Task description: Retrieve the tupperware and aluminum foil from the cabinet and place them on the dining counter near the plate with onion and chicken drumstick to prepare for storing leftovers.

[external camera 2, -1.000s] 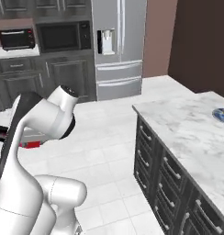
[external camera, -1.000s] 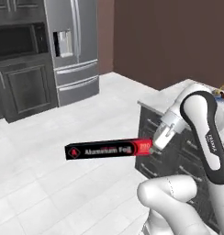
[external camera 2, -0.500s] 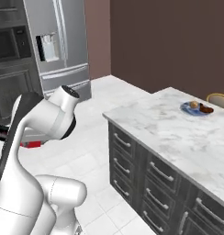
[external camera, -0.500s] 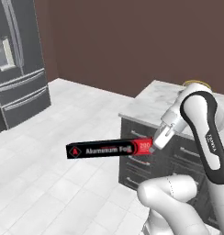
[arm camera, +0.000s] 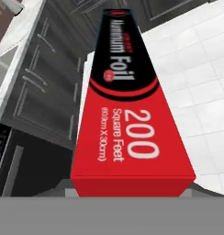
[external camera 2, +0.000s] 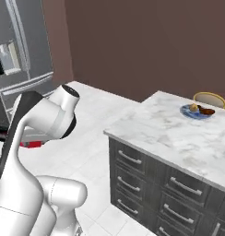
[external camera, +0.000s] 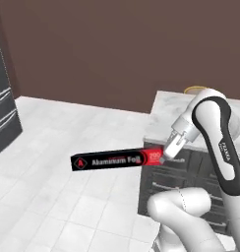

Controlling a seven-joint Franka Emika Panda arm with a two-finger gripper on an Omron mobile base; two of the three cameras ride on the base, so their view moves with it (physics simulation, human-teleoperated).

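The gripper (external camera: pixel 164 156) was clamped on the red end of the aluminum foil (external camera: pixel 112 160), in transit; next, carrying it over the dining counter (external camera 2: pixel 165 131) beside the plate (external camera 2: pixel 197 111).

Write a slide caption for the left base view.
Gripper carries the aluminum foil level above the floor beside the dining counter.
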